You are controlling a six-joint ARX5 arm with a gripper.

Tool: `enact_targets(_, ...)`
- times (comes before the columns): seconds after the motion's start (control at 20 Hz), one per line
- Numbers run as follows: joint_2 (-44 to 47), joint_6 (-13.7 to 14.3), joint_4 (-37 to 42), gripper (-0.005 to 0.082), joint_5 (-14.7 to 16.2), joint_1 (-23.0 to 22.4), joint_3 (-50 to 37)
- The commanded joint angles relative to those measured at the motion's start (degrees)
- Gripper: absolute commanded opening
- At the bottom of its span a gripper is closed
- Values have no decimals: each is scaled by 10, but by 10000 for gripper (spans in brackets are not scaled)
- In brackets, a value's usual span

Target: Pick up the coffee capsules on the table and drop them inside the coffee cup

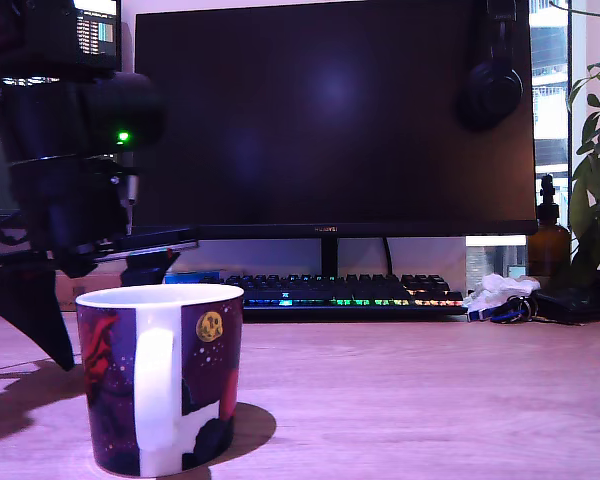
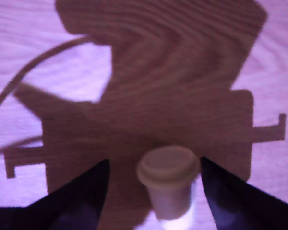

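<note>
Capsule (image 2: 167, 184) between spread pincer (image 2: 153, 182) fingers, above table (image 2: 278, 57), grip unclear

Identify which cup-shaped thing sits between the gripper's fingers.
The small pale coffee capsule, between the dark fingers; the large purple coffee cup stands on the table, outside them.

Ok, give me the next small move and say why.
Probably close the fingers on the capsule. In the wrist view it sits between their tips with table showing beside it, so it looks not yet gripped. The cup shows only in the exterior view, so carrying comes after.
</note>
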Motion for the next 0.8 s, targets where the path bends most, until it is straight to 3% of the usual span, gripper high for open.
enact_targets(0.0,9,13,0,546,2,0,4)
enact_targets(0.6,12,29,-18,540,21,3,5)
enact_targets(0.75,12,32,-17,408,21,3,5)
